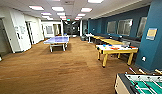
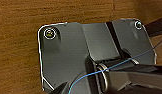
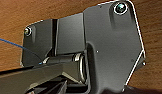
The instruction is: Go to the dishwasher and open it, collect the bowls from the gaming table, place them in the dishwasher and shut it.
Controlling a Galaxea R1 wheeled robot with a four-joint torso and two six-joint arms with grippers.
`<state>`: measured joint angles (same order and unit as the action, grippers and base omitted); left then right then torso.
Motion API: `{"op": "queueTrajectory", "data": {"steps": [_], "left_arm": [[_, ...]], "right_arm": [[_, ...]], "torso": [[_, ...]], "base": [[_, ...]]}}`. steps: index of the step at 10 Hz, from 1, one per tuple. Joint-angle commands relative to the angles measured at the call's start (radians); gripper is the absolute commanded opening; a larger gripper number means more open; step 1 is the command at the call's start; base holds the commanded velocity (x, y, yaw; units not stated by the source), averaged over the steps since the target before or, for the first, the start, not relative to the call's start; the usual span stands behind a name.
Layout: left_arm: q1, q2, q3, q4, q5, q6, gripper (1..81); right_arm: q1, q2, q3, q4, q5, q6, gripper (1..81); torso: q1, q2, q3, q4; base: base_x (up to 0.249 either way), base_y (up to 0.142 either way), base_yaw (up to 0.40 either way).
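I face a long room with brown carpet (image 1: 59, 70). The white-topped, yellow-legged gaming desk (image 1: 117, 50), right of centre, carries small colourful items, probably the bowls. The green-field foosball table (image 1: 142, 85) at lower right could snag my base. I cannot tell my grippers' state.

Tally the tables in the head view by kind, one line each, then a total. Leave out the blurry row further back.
Ping-pong table: 1
White-topped table with yellow legs, bearing colourful items: 1
Table-football table with green field: 1
Total: 3
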<state>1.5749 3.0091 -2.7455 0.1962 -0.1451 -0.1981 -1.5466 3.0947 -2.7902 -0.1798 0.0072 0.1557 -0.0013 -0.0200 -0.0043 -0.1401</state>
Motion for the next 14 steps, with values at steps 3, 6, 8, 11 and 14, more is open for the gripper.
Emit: {"op": "queueTrajectory", "data": {"steps": [3,6,8,11,14], "left_arm": [[-0.049,-0.001,-0.003,-0.001,0.047,0.003,81.1],[-0.049,-0.001,-0.003,-0.001,0.047,0.003,81.1],[-0.049,0.001,-0.003,0.000,0.047,0.005,81.1],[-0.049,0.001,-0.003,0.000,0.045,0.003,81.1],[-0.049,0.002,-0.002,-0.001,0.047,0.005,81.1]], "right_arm": [[0.058,0.008,0.006,0.000,-0.049,-0.002,81.1],[0.058,0.008,0.005,-0.001,-0.049,-0.002,81.1],[0.058,0.008,0.005,-0.001,-0.049,-0.002,81.1],[0.058,0.008,0.003,-0.001,-0.049,-0.002,81.1],[0.058,0.008,0.003,-0.001,-0.049,-0.002,81.1]], "torso": [[0.001,0.000,0.000,0.000],[0.001,0.000,0.000,0.000],[0.001,0.000,0.000,0.000],[0.001,0.000,0.000,0.000],[0.001,0.000,0.000,0.000]], "base": [[0.236,0.000,0.000],[0.238,0.000,0.000],[0.238,0.000,0.000],[0.238,0.000,0.000],[0.238,0.000,0.000]]}}
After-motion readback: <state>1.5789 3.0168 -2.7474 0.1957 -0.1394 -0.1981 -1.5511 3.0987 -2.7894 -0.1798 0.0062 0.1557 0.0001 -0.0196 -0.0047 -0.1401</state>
